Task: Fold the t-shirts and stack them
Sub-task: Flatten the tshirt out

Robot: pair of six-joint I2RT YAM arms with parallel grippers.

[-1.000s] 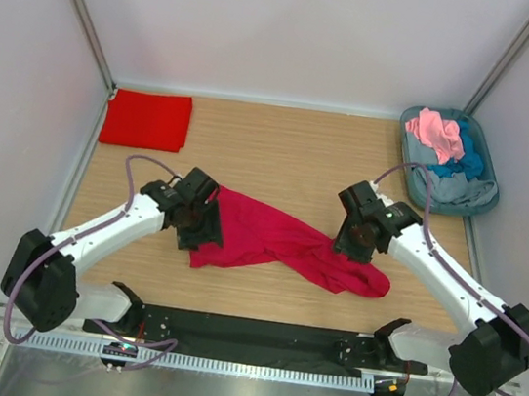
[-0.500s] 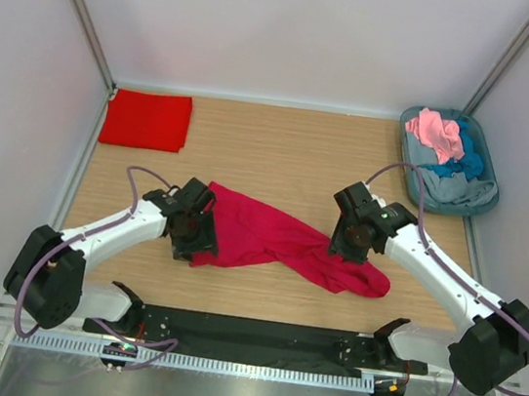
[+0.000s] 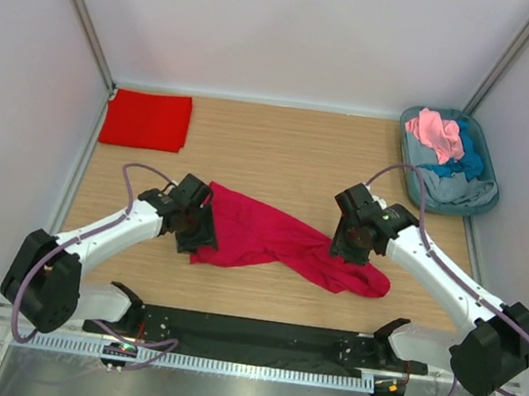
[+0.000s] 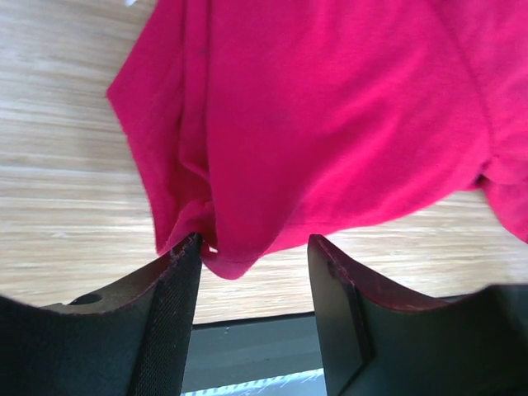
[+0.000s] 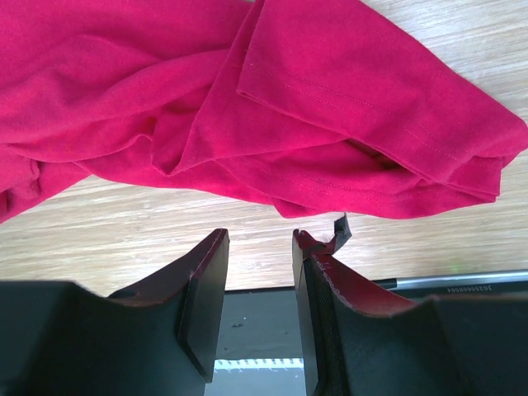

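Note:
A crimson t-shirt [image 3: 278, 239] lies crumpled across the middle of the wooden table. My left gripper [image 3: 196, 236] is at the shirt's left edge. In the left wrist view its jaws [image 4: 254, 247] stand open, and a corner of the crimson t-shirt [image 4: 330, 124] droops between them against the left fingertip [image 4: 186, 252]. My right gripper [image 3: 351, 242] hovers over the shirt's right part. It is open [image 5: 260, 239] with nothing between its fingers, and the sleeve [image 5: 371, 107] lies just past the tips. A folded scarlet t-shirt [image 3: 146, 118] lies at the back left.
A grey-blue tub [image 3: 452, 212] at the back right holds pink [image 3: 434, 131], blue [image 3: 468, 163] and grey [image 3: 453, 190] shirts. A black bar [image 3: 255, 335] runs along the near edge between the arm bases. White walls close in the left, right and back.
My left gripper has shifted a little along the shirt's left edge. The right gripper has edged slightly left. The crimson shirt lies as before.

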